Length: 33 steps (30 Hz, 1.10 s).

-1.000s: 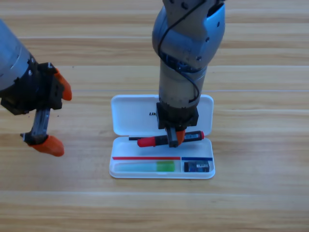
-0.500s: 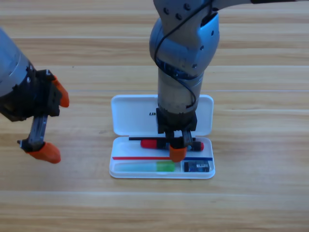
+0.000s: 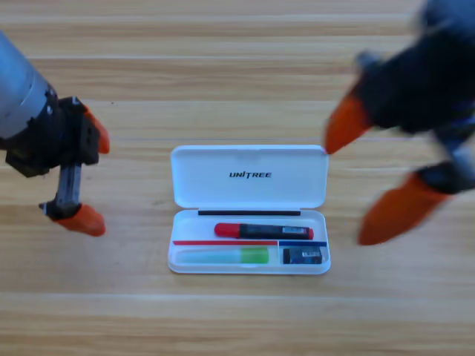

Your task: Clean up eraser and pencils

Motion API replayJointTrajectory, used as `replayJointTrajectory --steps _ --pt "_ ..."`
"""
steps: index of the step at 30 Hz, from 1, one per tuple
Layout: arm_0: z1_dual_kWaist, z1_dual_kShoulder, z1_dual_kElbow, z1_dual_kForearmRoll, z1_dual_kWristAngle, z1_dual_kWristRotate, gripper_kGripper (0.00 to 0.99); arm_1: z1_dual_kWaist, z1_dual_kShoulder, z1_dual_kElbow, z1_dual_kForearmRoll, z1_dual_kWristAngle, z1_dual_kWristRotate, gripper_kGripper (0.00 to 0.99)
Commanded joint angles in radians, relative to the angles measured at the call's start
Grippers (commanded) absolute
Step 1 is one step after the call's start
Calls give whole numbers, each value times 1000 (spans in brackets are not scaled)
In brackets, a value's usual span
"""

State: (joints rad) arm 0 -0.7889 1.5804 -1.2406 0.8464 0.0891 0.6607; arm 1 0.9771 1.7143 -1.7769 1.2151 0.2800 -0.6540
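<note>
High view: red-capped marker (image 3: 263,231), green-ended pen (image 3: 223,256), eraser (image 3: 303,256) lie in white case (image 3: 249,178); left gripper (image 3: 90,178) and right gripper (image 3: 369,178) flank it, jaws spread, empty.

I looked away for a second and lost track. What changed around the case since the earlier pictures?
The right gripper let go of the red-capped pen, which now lies in the white case, and drew back to the right, fingers apart. The green-ended pen, the eraser and the open left gripper stayed put.

one fixed overhead camera looks down, seemingly fairly near, on the wooden table (image 3: 223,89).
</note>
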Motion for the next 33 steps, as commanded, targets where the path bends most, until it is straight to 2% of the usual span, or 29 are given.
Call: replayJointTrajectory --steps 1,3,4,6,11,13,17,21,27,33 --pt "195 18 7 -93 -103 -6 979 -109 -260 208 -115 171 70 930" --pt "286 35 7 -144 -170 20 974 -115 -317 317 -258 139 152 931" --pt "330 44 7 -168 -200 31 973 -115 -335 352 -290 142 151 931" --pt "415 64 4 -211 -261 54 969 -115 -357 376 -310 149 157 931" --pt "573 135 -17 -303 -404 108 925 -113 -369 390 -321 249 192 931" --pt "608 165 -19 -343 -433 120 917 -112 -363 390 -322 281 205 931" --pt "643 243 -46 -379 -503 154 882 -89 -361 396 -322 288 205 931" --pt "651 300 -66 -391 -565 172 775 -77 -363 401 -322 294 198 931" --pt "651 372 -69 -426 -646 214 500 -75 -364 413 -322 294 188 931" --pt "629 382 6 -552 -677 224 41 -75 -360 412 -322 292 189 931"
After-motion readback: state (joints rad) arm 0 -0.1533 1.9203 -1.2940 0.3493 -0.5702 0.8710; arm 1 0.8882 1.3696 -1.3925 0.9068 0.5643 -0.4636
